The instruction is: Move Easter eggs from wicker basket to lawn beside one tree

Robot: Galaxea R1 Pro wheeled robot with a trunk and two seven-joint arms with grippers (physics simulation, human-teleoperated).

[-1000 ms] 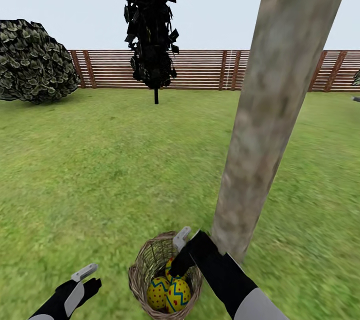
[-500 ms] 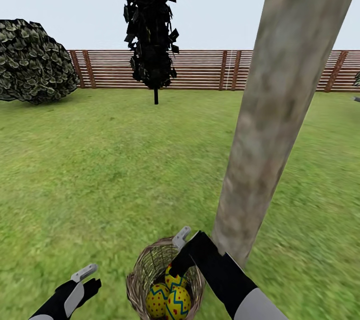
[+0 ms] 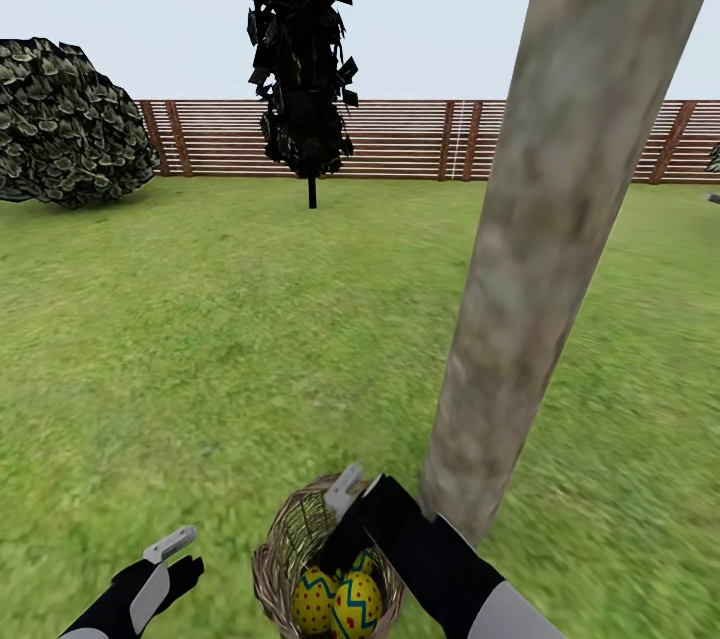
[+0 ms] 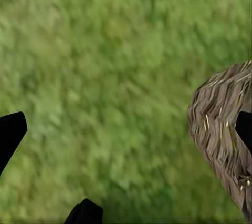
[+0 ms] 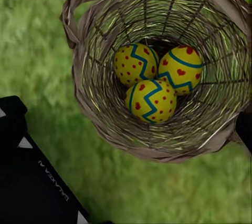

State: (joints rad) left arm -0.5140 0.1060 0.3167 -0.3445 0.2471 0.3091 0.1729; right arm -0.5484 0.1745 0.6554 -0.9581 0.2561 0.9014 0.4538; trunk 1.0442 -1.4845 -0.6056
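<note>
Right gripper [image 3: 338,509] over the wicker basket [image 5: 157,66], jaws spread, all three Easter eggs [image 5: 152,100] inside.
Drop straight onto the top egg, avoid the rim; left gripper [image 3: 160,564] idle, jaws spread, basket beside.

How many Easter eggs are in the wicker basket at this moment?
3, all at the bottom of the wicker basket, touching in a cluster: one egg, another egg, a third egg. None appears hidden.

- a garden, outdoors under a pale sky
- lawn [image 3: 200,339] of short green grass all around
- thick pale tree [image 3: 560,219] trunk close by
- dark thin-trunked tree [image 3: 303,49] and a round bush [image 3: 65,124] further off
- brown slat fence [image 3: 410,139] closing the far side
</note>
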